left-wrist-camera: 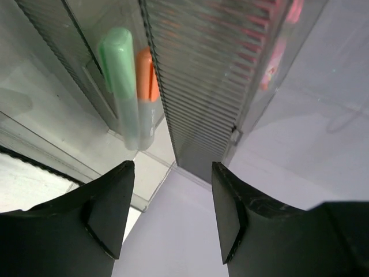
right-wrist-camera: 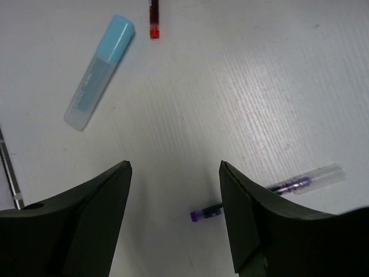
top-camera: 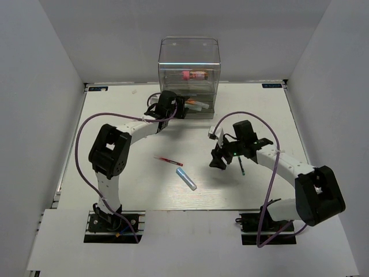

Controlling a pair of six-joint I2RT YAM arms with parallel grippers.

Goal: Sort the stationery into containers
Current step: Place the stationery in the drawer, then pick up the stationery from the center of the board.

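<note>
The clear cabinet (top-camera: 189, 63) stands at the table's far middle, with a pink marker (top-camera: 193, 74) inside. My left gripper (top-camera: 180, 107) is open and empty at the cabinet's base. In the left wrist view, a green marker (left-wrist-camera: 118, 75) and an orange marker (left-wrist-camera: 147, 81) lie in a low drawer beside the ribbed wall (left-wrist-camera: 202, 86), just beyond that gripper (left-wrist-camera: 173, 213). My right gripper (top-camera: 219, 160) hovers open over the table. Its wrist view (right-wrist-camera: 176, 213) shows a purple pen (right-wrist-camera: 207, 214) partly behind one finger, a light-blue marker (right-wrist-camera: 99, 70) and a red pen (right-wrist-camera: 154, 17).
The red pen (top-camera: 168, 160) and the light-blue marker (top-camera: 185, 178) lie mid-table, left of my right gripper. A thin dark pen (top-camera: 241, 167) lies just right of it. White walls enclose the table on three sides.
</note>
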